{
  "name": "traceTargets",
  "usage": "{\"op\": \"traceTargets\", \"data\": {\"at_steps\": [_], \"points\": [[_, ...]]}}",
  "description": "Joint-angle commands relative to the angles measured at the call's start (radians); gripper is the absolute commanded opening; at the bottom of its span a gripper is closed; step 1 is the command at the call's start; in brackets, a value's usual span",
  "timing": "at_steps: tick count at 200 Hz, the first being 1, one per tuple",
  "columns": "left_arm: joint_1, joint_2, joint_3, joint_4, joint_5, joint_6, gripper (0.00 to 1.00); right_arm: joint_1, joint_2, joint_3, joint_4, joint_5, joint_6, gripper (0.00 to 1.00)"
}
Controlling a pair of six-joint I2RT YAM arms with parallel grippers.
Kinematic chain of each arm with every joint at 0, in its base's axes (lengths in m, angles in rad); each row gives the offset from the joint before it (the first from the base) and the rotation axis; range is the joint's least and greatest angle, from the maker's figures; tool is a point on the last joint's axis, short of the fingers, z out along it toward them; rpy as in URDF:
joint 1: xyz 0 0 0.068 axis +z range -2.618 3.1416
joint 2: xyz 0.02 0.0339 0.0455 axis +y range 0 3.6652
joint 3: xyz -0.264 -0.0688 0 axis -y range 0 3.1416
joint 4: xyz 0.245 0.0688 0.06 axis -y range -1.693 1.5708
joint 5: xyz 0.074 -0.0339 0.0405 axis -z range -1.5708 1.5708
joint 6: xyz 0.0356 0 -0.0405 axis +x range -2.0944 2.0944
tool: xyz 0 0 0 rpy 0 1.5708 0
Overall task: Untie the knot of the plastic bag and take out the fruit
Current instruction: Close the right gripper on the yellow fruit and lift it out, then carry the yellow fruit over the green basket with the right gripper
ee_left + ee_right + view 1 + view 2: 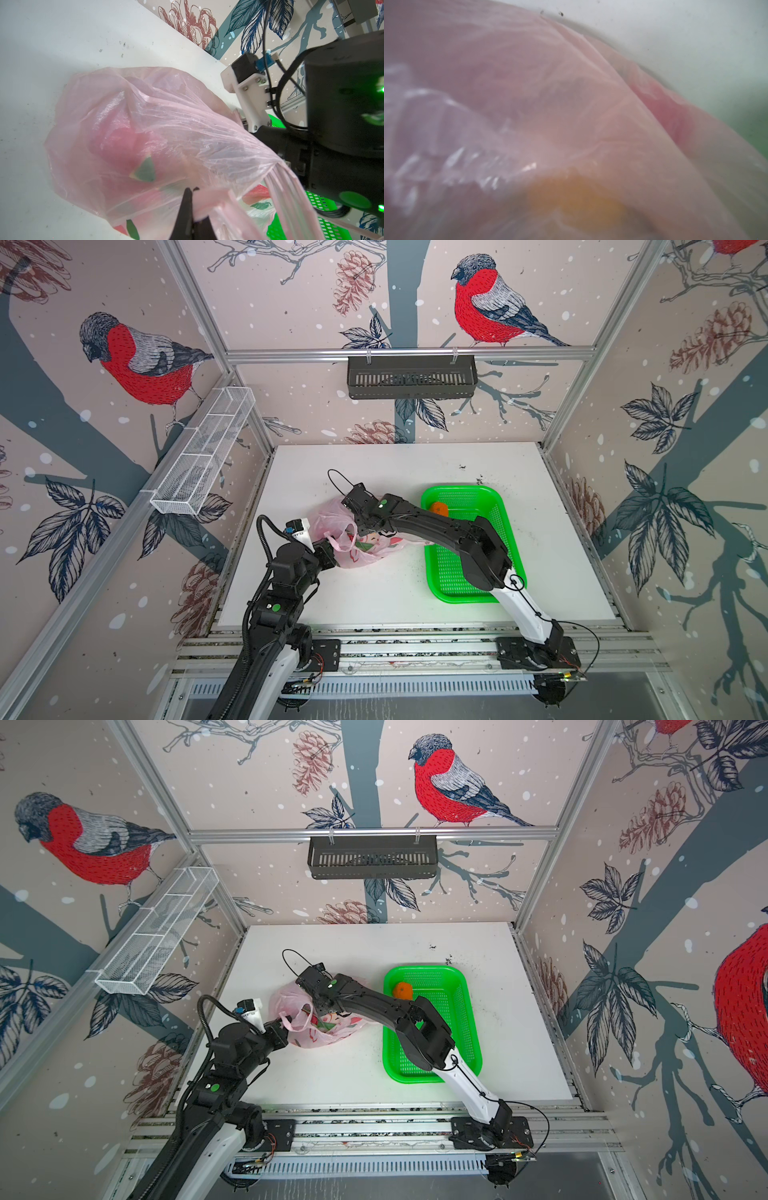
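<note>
- The plastic bag [332, 522] sits on the white worktop [395, 472], a bit left of the middle and just beside the green tray [457, 488]. It's thin, see-through pale pink film, crinkled all over, with red and green printed shapes on the side towards the tray.
- In the left wrist view you can see a reddish-magenta lump with a green pointed tip through the film, which looks like a dragon fruit [124, 145]. In the right wrist view there's a yellow-orange blob [581, 197] under the plastic, too blurry to name for sure.
- Your left hand [192, 189] is pressed together, pinching a strip of the bag's pink plastic at its mouth. A loop handle [286, 193] runs off in stretched flat folds right beside it. In both top views that loop stands open.
- Your right hand [368, 529] is poked down into the bag's mouth. Its fingers are buried in plastic and its own wrist blocks them from above, so I can't tell if they're spread or closed on anything.
- One orange [439, 509] lies at the far end of the tray.
- In the way: your right arm [457, 539] lies across the tray and hides the tray-side part of the bag from above. Pink film fills nearly the whole right wrist view.
- Around: a black slotted basket [411, 377] on the back rail, a white wire basket [203, 452] on the left wall, and dark specks [478, 479] on the worktop by the tray's far corner.
</note>
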Motion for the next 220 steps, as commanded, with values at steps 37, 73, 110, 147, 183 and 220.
{"op": "traceTargets", "data": {"at_steps": [37,73,110,147,183,220], "points": [[0.0,-0.01,0.002,0.024,-0.005,0.006,0.0,0.008,-0.086,-0.01,0.0,-0.002,-0.006,0.46],[0.0,-0.012,0.003,0.024,-0.005,0.006,0.0,0.007,-0.138,-0.04,0.018,-0.019,-0.01,0.43],[0.0,-0.018,0.006,0.02,-0.008,0.005,0.0,0.008,-0.162,-0.061,0.026,-0.038,-0.005,0.42],[0.0,-0.02,0.01,0.018,-0.014,0.002,0.0,0.014,-0.199,-0.068,0.024,-0.067,-0.014,0.42],[0.001,-0.022,0.012,0.018,-0.019,0.001,0.0,0.021,-0.249,-0.067,-0.012,-0.08,-0.034,0.42],[0.0,-0.02,0.013,0.017,-0.019,-0.001,0.0,0.023,-0.313,-0.095,-0.03,-0.068,-0.04,0.42]]}}
